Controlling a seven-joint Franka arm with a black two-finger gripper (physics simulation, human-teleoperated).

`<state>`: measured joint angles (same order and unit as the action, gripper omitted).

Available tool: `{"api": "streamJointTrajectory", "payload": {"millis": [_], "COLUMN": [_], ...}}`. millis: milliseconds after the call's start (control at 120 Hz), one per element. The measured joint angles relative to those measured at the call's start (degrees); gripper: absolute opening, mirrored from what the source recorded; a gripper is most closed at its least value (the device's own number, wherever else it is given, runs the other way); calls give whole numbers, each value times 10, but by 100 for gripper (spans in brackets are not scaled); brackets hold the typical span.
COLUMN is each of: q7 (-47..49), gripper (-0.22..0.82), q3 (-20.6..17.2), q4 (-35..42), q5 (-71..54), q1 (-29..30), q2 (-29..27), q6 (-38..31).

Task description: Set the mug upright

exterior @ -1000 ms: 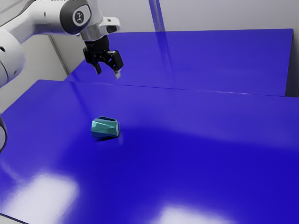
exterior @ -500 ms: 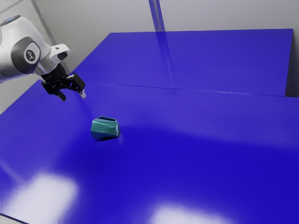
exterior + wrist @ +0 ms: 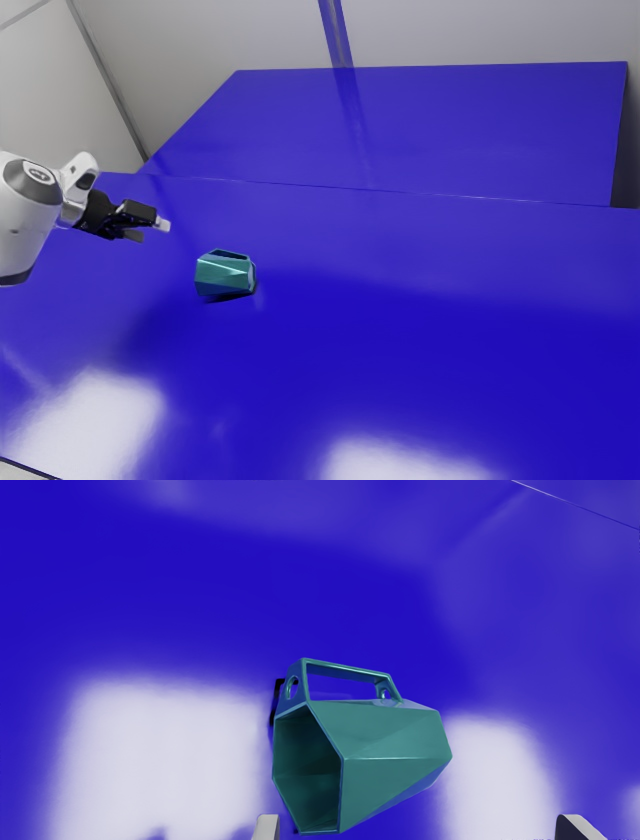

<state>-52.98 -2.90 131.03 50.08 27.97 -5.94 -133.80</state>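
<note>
Lower now and tilted nearer level, the open black gripper faces a teal mug lying on its side, apart toward the exterior view's right, long axis running crosswise between the two fingers' sides.

Is a teal mug, built of flat facets, glossy along the edges, and tapering from a wide, angular mouth to a narrower base. Lies tipped on its side, ahead of and below the claw, well apart from its fingertips. Points the mouth toward the side of one fingertip and the base toward the side of the other. Bears an angular loop handle, jutting from the flank farther from the fingertips.
</note>
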Motion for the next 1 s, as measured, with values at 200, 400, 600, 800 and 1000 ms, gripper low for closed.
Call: {"api": "streamJointTrajectory", "payload": {"millis": [200, 400, 600, 800, 1000], "q7": [-145, -252, -330, -398, -452], "gripper": [60, 60, 60, 60, 59], "q3": [0, 0, -1, -2, -1], "q4": [8, 29, 35, 35, 50], "q5": [44, 64, 92, 143, 183], "q1": [19, 26, 29, 3, -20], "q2": [39, 60, 80, 90, 93], "q6": [-10, -20, -31, -40, -39]}}
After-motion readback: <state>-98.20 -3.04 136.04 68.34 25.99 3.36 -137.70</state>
